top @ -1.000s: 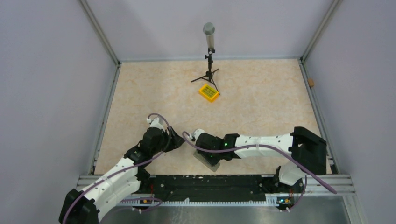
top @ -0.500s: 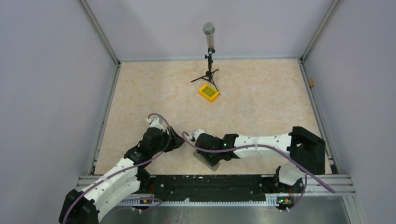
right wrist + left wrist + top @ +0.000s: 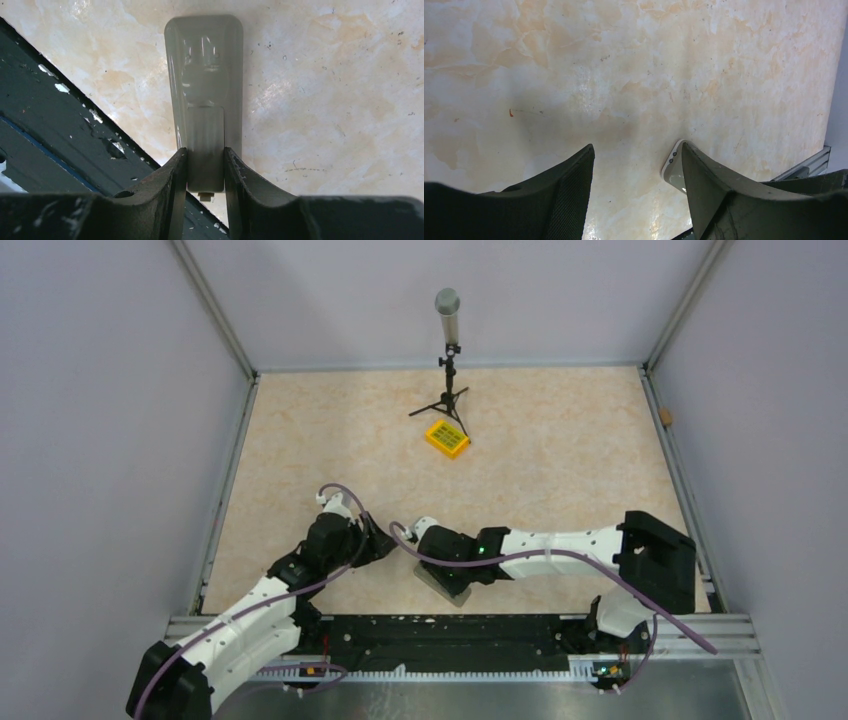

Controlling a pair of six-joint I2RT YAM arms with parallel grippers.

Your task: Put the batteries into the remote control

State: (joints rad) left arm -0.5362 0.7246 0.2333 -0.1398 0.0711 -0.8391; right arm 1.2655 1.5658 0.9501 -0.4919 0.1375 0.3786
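The remote control (image 3: 447,587) lies back-up near the table's front edge, plain grey-white back showing (image 3: 205,65). My right gripper (image 3: 443,570) is over its near end. In the right wrist view my right gripper (image 3: 205,150) is opening around the narrow back cover panel (image 3: 205,135), whose small tab shows below. My left gripper (image 3: 380,540) is just left of the remote, low over bare table. It is open and empty (image 3: 636,147), with a corner of the remote (image 3: 672,167) beside its right finger. No batteries are in view.
A yellow square box with green keys (image 3: 447,438) lies far back, next to a small tripod stand holding a grey cylinder (image 3: 449,350). A black rail (image 3: 450,630) runs along the near table edge, close under the remote's end (image 3: 50,125).
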